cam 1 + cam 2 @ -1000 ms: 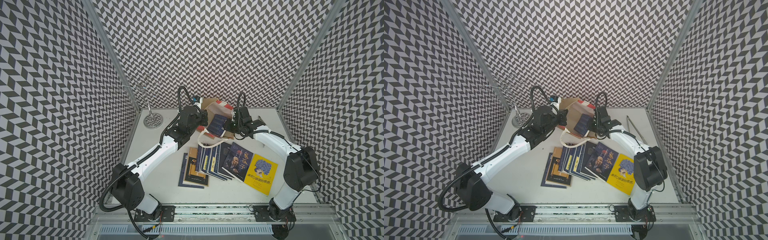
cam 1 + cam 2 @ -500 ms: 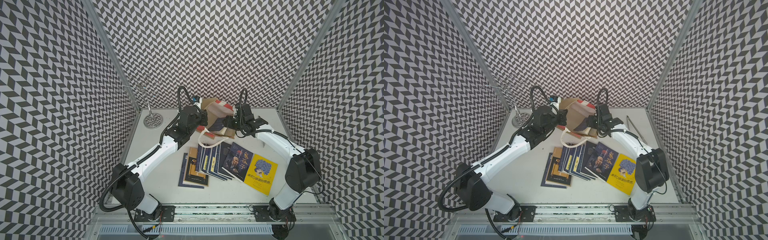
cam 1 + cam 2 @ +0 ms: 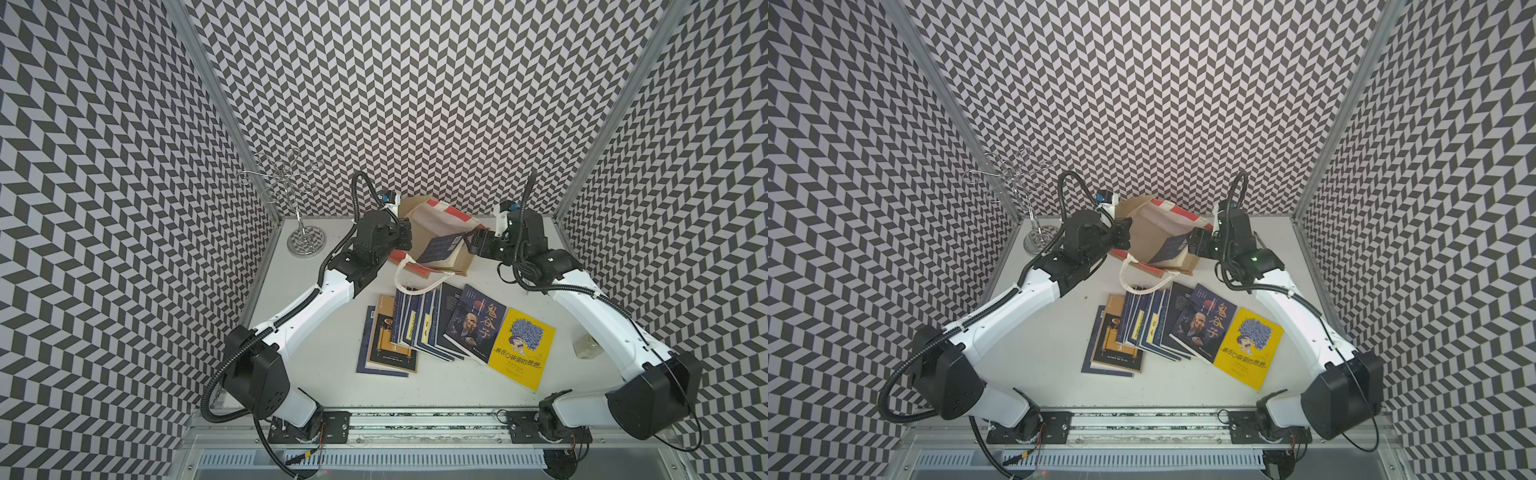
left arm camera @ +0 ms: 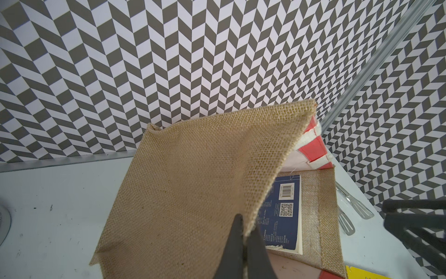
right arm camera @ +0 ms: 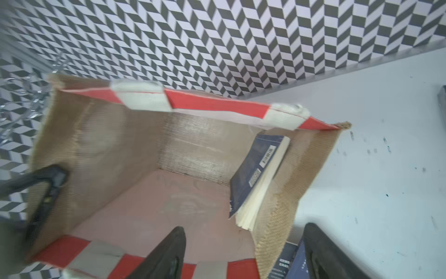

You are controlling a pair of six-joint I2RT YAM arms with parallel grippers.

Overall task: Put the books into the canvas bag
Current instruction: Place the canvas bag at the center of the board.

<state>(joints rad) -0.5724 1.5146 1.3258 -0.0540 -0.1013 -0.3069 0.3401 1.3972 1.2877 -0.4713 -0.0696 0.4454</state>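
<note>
Jute bag (image 3: 432,220) is pinched open by the left claw (image 3: 405,235); the right claw (image 3: 473,243), wide and empty, sits up-frame of the fanned books (image 3: 419,324), their short ends pointing toward it.

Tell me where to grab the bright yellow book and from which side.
Take the yellow book by its free outer long edge, from the right arm's side. It lies flat on the table, its other long edge against the portrait book, so likely only the outer edge gives a pincer room.
</note>
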